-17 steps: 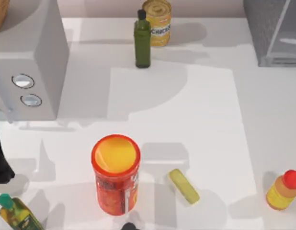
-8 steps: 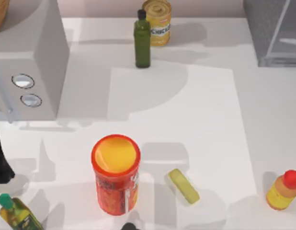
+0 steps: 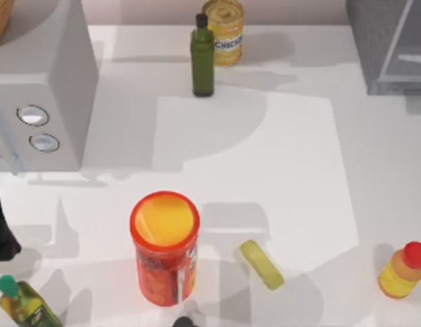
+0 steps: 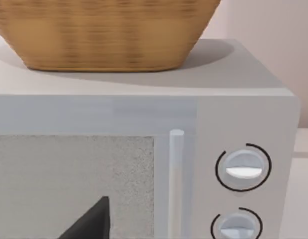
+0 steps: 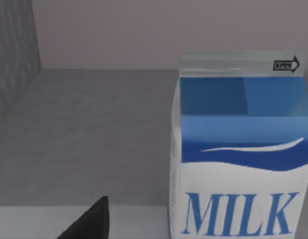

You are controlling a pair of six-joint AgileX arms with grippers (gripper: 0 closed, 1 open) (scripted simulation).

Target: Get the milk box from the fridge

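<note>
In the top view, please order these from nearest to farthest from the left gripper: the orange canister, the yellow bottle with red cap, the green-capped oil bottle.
From the left gripper, at the top view's left edge:
1. Green-capped oil bottle, bottom left corner, just beside it.
2. Orange canister, bottom centre.
3. Yellow bottle with red cap, far right.

Left arm (image 3: pixel 1 228) has not moved
</note>
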